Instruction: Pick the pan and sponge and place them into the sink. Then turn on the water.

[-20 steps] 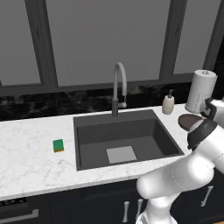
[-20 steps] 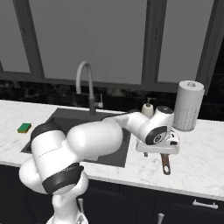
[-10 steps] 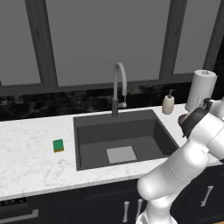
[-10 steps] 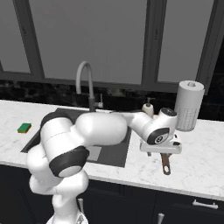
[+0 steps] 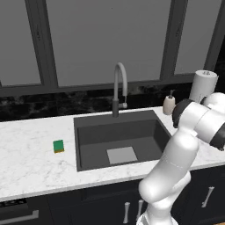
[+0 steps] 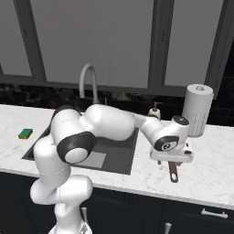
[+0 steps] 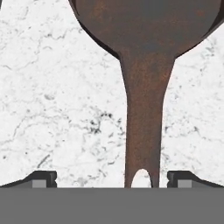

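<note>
One sink (image 5: 92, 134), dark, rectangular, holds nothing; tool (image 7: 111, 177) open astride pan (image 7: 144, 26) handle on marble bench (image 7: 52, 96).

a paper towel roll (image 6: 197, 109) is standing upright on the white marble counter (image 5: 30, 162), a soap dispenser (image 5: 169, 104) is sitting near it, and a gooseneck faucet (image 5: 118, 88) is rising before dark windows (image 5: 110, 39).
</note>
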Robot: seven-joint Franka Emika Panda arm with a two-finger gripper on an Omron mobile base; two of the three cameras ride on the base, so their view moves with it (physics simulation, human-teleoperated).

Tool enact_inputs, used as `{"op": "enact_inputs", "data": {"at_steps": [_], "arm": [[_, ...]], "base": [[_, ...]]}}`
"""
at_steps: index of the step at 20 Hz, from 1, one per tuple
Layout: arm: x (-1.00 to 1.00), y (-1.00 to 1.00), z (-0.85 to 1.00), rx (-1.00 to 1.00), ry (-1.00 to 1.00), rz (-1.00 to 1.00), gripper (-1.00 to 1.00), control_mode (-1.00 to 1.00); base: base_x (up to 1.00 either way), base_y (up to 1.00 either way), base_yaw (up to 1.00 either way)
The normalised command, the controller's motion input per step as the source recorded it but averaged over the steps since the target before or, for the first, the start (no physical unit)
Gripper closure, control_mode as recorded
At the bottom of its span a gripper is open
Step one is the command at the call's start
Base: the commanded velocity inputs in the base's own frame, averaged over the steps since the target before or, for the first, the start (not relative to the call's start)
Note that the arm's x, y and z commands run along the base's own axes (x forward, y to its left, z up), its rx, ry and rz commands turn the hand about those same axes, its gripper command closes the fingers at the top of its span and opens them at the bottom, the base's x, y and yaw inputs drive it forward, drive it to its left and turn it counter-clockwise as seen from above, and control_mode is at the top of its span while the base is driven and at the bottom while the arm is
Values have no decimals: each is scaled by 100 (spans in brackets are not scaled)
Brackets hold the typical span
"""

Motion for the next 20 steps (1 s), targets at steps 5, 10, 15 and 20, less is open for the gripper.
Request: {"op": "enact_inputs", "data": {"at_steps": [5, 10, 15, 20], "arm": [[18, -22, -23, 3, 0, 1, -100, -100], [17, -14, -28, 1, 0, 3, -100, -100], [22, -24, -18, 4, 0, 5, -100, -100], [13, -6, -17, 0, 0, 4, -100, -100]], "base": [[0, 0, 0], [0, 0, 0], [0, 0, 0], [0, 0, 0]]}}
